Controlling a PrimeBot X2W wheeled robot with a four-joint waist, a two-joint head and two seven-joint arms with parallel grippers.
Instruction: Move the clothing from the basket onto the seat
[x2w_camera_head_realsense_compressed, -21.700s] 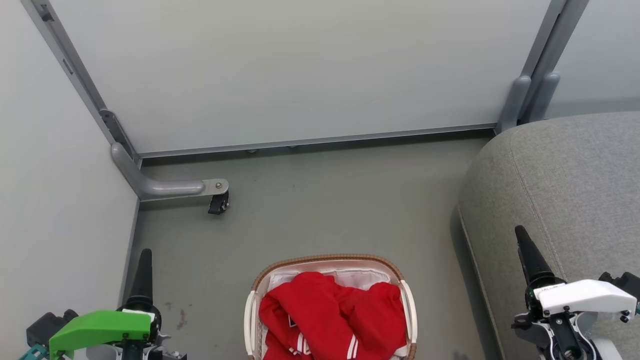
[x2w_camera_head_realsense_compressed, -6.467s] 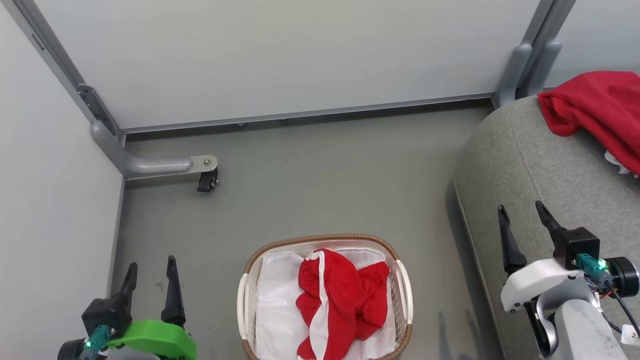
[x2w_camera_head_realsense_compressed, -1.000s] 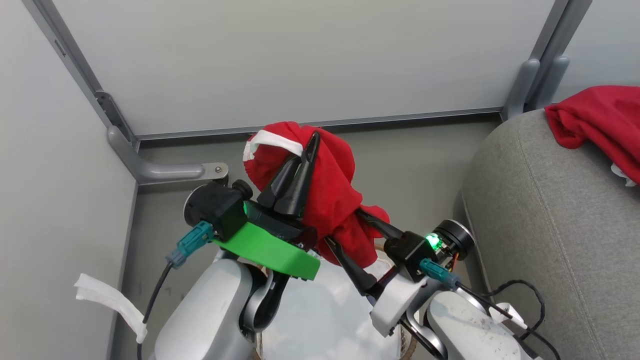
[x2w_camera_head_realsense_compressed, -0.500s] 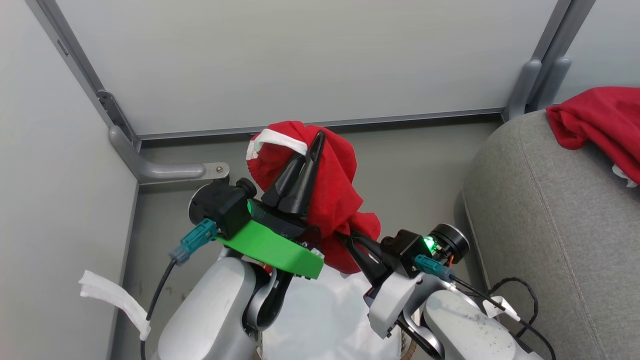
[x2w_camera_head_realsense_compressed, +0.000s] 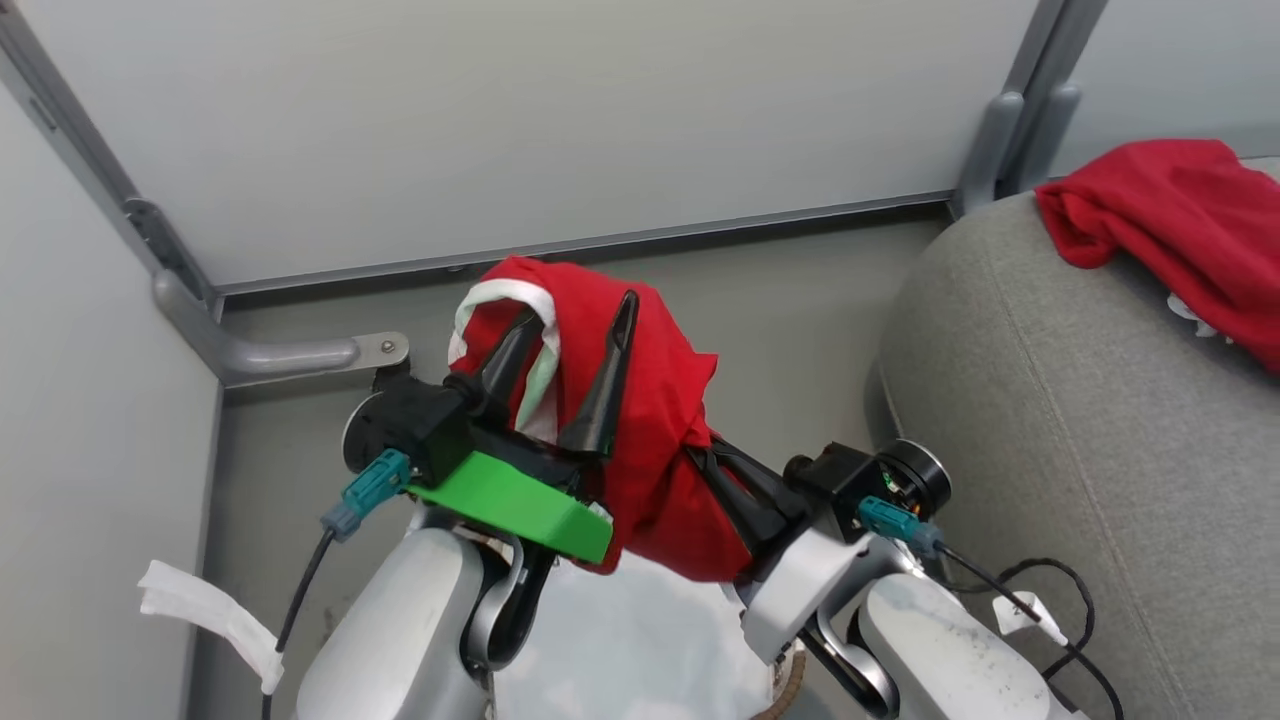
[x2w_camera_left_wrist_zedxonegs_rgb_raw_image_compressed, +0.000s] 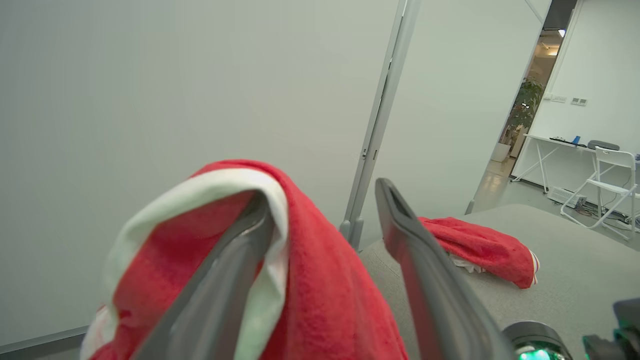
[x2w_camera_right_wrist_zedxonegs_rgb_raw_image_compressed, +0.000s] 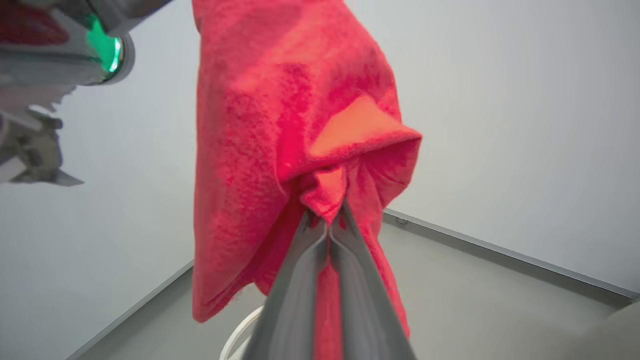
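Handover made within the last second. The left gripper (x2w_camera_head_realsense_compressed: 580, 310) jaws, clenched on the bright red soft-fabric garment (x2w_camera_head_realsense_compressed: 660, 400) a second ago, are now released and spread wide. The white-trimmed hem is only draped over one finger (x2w_camera_left_wrist_zedxonegs_rgb_raw_image_compressed: 230, 270). The right gripper (x2w_camera_right_wrist_zedxonegs_rgb_raw_image_compressed: 327, 220) jaws, spread a second ago, are now clenched on a bunched fold of the same red garment. The load is judged to be carried by the right arm alone, the arm next to the seat.

The red garment is held in the air above the oval white plastic basket with brown woven rim (x2w_camera_head_realsense_compressed: 788, 682) and its white cloth liner (x2w_camera_head_realsense_compressed: 640, 640). No red is seen on the visible liner, though much of it is hidden by the arms. A second red garment (x2w_camera_head_realsense_compressed: 1180, 220) is already laid toward the far edge of the large grey fabric sofa (x2w_camera_head_realsense_compressed: 1030, 430). The last piece is judged to be in transit, with the drop on the sofa not yet done. Risk: trim snagged on the left finger when pulled clear.

Surface: plain grey floor (x2w_camera_head_realsense_compressed: 820, 300), with the basket stood near the sofa's rounded left edge. Room: pale partition panels (x2w_camera_head_realsense_compressed: 500, 120) on grey metal posts (x2w_camera_head_realsense_compressed: 1000, 140). Beyond them, in the left wrist view, a white folding chair (x2w_camera_left_wrist_zedxonegs_rgb_raw_image_compressed: 614, 159) and a potted plant (x2w_camera_left_wrist_zedxonegs_rgb_raw_image_compressed: 522, 112) are seen.
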